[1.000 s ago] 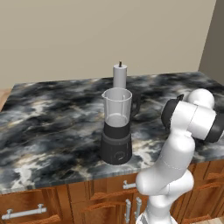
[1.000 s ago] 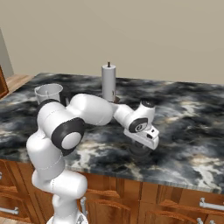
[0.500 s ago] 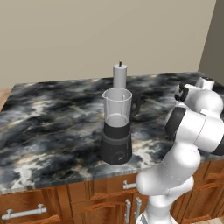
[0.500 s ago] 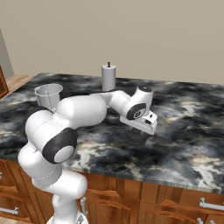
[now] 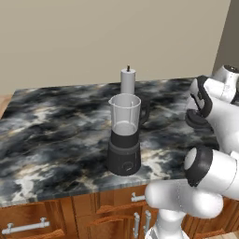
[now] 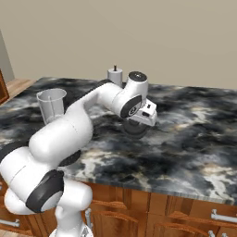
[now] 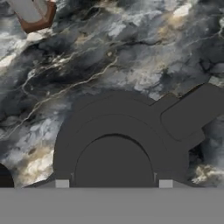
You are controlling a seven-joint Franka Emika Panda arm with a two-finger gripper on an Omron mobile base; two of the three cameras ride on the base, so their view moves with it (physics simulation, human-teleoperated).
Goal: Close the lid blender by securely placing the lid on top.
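The blender stands near the counter's front edge, a clear jar with a side handle on a black base with a dial; its top is uncovered. It also appears at the left. The lid, a dark round disc with a raised centre and a side tab, is held in my gripper to the right of the blender. My gripper hangs straight over the lid, closed on it, its fingertips wide apart on either side of the raised centre.
A slim grey cylinder with a black pin stands behind the blender, just behind my forearm. The marble counter runs wide to left and right. A brown-rimmed thing sits at the hand view's top left corner.
The arm has swung from near the counter's front towards the back, carrying the lid along in the hand. The blender and the cylinder have stayed put.
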